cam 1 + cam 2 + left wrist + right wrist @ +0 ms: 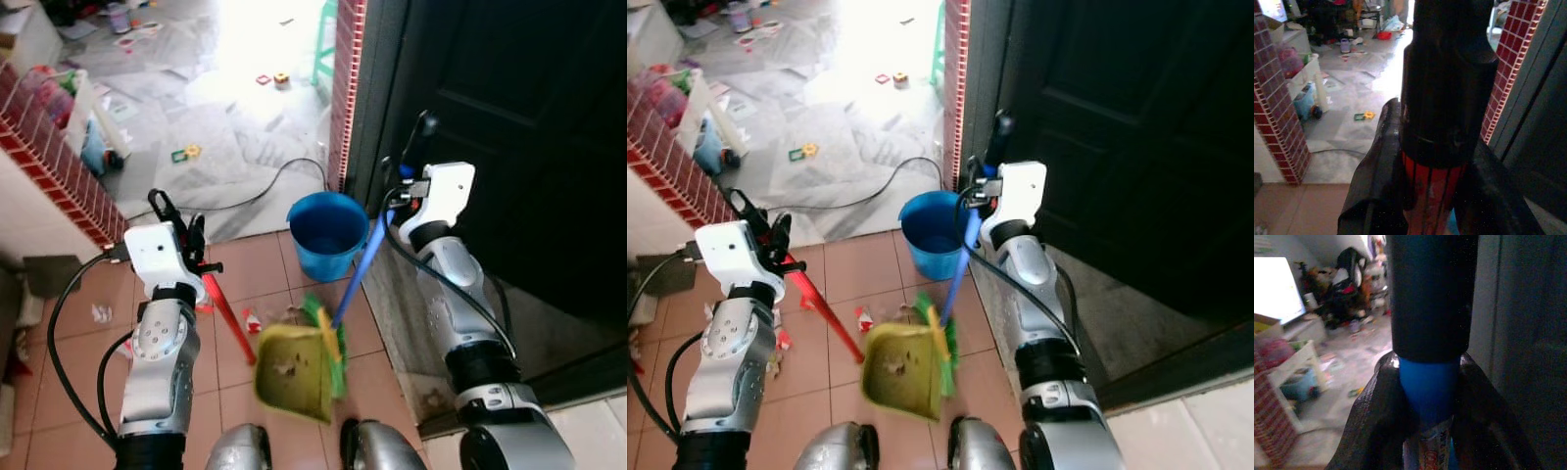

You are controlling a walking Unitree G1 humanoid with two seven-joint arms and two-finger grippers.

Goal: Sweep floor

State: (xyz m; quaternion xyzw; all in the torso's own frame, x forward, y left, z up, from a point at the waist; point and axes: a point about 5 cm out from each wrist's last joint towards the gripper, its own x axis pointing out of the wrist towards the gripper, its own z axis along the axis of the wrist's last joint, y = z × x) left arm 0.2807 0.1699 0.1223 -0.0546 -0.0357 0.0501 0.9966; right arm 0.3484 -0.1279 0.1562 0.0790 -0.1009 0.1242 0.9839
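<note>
My left gripper is shut on the red handle of a yellow-green dustpan, which hangs tilted just above the terracotta tiles between my feet. My right gripper is shut on the blue handle of a broom whose green and yellow bristles rest against the dustpan's right edge. The left wrist view has the red handle clamped between black fingers. In the right wrist view the blue handle sits between the fingers. Bits of litter lie on the tiles.
A blue bucket stands just beyond the dustpan by a red-brick pillar. A dark door is at the right. A black cable crosses the grey floor beyond, with scattered toys. A brick wall runs along the left.
</note>
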